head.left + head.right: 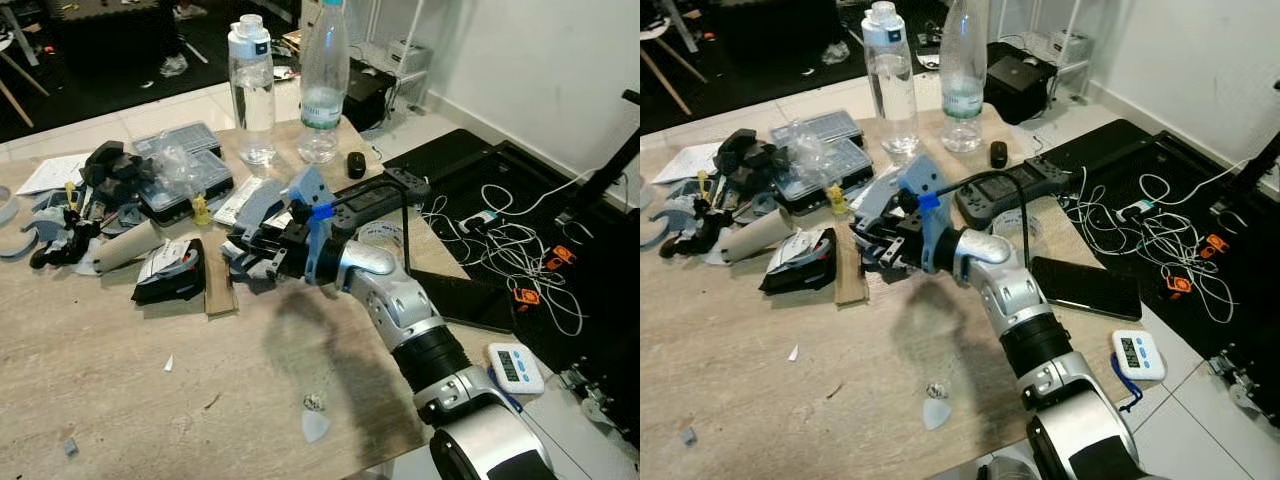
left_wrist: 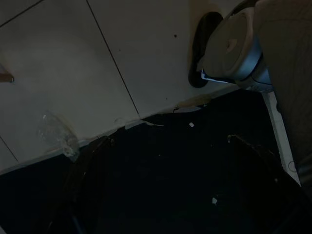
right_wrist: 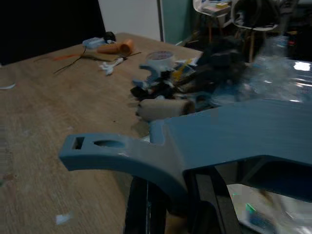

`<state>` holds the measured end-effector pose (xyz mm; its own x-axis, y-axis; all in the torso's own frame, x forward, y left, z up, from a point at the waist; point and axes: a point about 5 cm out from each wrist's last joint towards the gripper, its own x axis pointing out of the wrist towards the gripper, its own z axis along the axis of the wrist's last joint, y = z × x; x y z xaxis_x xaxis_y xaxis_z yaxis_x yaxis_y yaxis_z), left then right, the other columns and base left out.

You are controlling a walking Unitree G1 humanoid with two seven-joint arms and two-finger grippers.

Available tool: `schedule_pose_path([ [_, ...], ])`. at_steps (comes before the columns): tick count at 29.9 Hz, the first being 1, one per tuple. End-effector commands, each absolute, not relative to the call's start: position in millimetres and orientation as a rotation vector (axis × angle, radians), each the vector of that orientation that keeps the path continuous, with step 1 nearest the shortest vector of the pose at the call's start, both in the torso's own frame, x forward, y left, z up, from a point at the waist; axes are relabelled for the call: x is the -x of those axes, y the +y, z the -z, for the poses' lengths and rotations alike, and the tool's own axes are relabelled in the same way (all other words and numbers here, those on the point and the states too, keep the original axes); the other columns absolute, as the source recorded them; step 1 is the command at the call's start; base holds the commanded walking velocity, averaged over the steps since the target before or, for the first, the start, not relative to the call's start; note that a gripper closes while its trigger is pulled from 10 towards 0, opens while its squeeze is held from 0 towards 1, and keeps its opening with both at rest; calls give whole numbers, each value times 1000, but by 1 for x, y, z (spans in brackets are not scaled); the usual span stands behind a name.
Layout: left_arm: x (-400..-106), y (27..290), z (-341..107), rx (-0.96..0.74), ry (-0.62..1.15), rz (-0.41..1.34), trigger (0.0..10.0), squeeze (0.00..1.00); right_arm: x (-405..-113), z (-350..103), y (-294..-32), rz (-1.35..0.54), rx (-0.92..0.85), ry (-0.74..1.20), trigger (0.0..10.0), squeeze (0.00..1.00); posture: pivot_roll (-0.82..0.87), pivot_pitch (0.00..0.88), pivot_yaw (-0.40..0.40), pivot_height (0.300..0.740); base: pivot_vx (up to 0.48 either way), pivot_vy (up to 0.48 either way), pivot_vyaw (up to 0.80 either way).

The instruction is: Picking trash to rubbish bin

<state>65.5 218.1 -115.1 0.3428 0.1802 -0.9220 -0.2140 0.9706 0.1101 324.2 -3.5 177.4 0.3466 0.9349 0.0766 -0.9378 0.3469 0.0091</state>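
Right wrist view shows my right gripper [image 1: 250,262] clamped on a grey-blue plastic piece [image 3: 195,146] just beside the cardboard tube [image 1: 130,247]. I'd lift straight up—clear of the clutter—before turning toward the bin.

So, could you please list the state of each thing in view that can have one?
Right gripper: reaching over the table, shut on a grey-blue plastic part.
Left bottle: upright, capped, partly filled.
Right bottle: upright, little water left.
Cardboard tube: lying on its side.
Plastic box: lid closed.
Phone: screen dark, lying flat.
Timer: lying face up.
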Motion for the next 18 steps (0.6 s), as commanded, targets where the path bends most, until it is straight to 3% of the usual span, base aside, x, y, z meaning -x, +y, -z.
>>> schedule_pose_path([
  [1, -64, 211, 117, 53, 1205, -237, 10000, 0, -324, -176, -1, -1217, -55, -50, 10000, 0, 73, 48, -57, 740, 0, 0, 0],
  [18, -64, 211, 117, 52, 1205, -238, 10000, 0, -327, -175, -1, -1191, -39, -36, 10000, 0, 73, 49, -56, 740, 0, 0, -777],
])
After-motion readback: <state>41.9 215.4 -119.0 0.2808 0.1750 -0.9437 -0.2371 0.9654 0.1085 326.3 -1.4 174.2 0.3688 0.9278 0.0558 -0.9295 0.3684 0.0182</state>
